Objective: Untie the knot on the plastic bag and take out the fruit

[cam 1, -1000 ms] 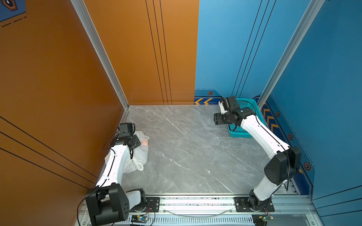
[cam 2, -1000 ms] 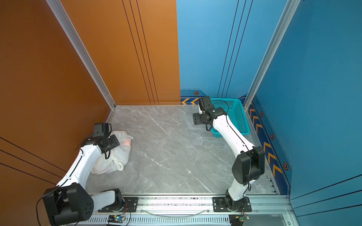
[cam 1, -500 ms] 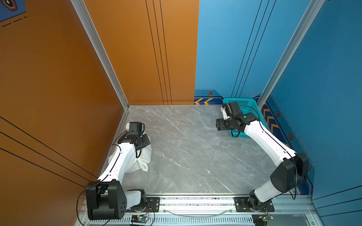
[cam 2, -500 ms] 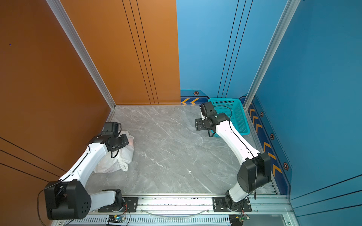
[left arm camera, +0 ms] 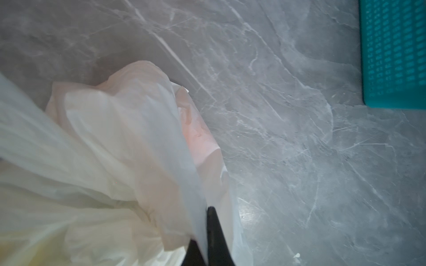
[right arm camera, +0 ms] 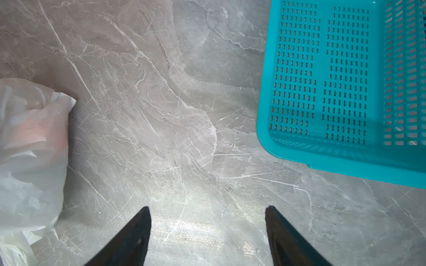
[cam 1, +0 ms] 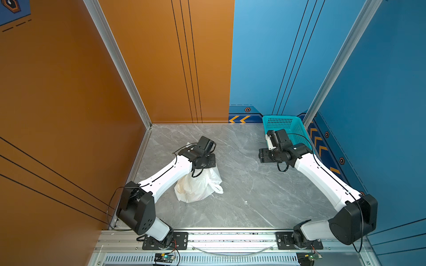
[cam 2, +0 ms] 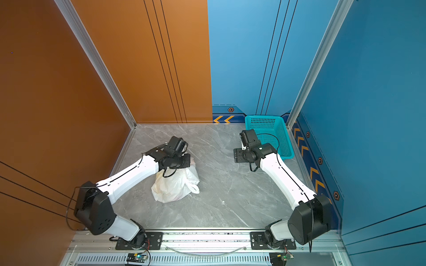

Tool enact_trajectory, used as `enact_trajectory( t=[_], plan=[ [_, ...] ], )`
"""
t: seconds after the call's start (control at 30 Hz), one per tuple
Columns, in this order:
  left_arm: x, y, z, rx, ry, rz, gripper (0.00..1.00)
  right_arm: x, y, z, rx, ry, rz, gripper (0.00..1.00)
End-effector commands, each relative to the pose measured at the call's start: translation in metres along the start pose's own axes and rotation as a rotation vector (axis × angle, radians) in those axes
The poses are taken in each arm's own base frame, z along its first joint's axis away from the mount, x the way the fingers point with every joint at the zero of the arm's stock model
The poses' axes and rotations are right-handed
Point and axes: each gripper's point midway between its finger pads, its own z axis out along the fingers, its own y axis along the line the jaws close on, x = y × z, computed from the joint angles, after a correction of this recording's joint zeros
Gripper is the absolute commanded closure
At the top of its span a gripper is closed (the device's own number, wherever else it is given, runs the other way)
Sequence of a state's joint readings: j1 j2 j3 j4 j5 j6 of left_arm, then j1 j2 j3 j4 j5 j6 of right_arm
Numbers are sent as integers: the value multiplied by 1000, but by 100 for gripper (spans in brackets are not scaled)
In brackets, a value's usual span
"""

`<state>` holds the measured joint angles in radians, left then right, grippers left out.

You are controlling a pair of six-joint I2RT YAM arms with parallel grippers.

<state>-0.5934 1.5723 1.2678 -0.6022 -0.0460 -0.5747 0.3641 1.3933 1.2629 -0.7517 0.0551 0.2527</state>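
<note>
Left gripper [left arm camera: 204,230] pinched tight on the thin translucent white plastic bag [cam 1: 198,187]; right gripper [right arm camera: 207,211] spread wide, empty.
I judge this grip tensions the top for untying; whether it has the knot I cannot tell; pinkish fruit [left arm camera: 198,138] shows inside; the bag sits left of the grey marble counter's [cam 1: 249,191] middle; left arm arches over it, right arm hovers by the far-right corner's teal perforated plastic basket [cam 1: 285,129].

The left gripper [left arm camera: 204,239] is clamped onto the bag [cam 1: 198,188] now and swings in from the left edge of the bench [cam 1: 242,184], dragging it toward the middle! The bag sits clear of that edge, bunched up beneath the gripper. Opposite, the right gripper [cam 1: 264,156] eases back off the basket [cam 1: 297,129], toward the front edge.
</note>
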Motion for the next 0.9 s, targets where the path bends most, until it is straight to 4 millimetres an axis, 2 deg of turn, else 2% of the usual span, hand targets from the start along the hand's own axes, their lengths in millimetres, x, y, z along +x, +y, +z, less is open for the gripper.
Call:
enact_trajectory(
  t=[0.0,0.07,0.17,0.27,0.33,0.4,0.47,0.57,0.63,0.73,0.87],
  plan=[
    [-1,-59,11,97,24,64,100,5,-17,-11,21,-16,57,21],
    [6,-90,21,139,53,113,100,7,-24,-16,22,-19,74,21],
    [18,-125,32,187,87,165,100,9,-31,-22,19,-19,91,21],
    [29,-146,36,216,112,193,100,11,-33,-25,18,-16,91,21],
    [32,-151,35,224,114,200,97,12,-34,-26,15,-13,92,21],
    [30,-153,30,231,105,201,79,12,-33,-26,8,-12,91,21],
    [28,-154,21,234,90,200,56,12,-31,-24,2,-8,89,21],
    [22,-151,2,219,53,215,36,13,-29,-22,-7,0,87,21],
    [19,-146,-11,190,23,239,31,13,-27,-22,-13,3,85,21],
    [19,-127,-30,106,-15,298,24,14,-24,-22,-27,6,79,21],
    [25,-101,-45,51,-38,382,23,15,-16,-24,-55,7,75,21]
  ],
)
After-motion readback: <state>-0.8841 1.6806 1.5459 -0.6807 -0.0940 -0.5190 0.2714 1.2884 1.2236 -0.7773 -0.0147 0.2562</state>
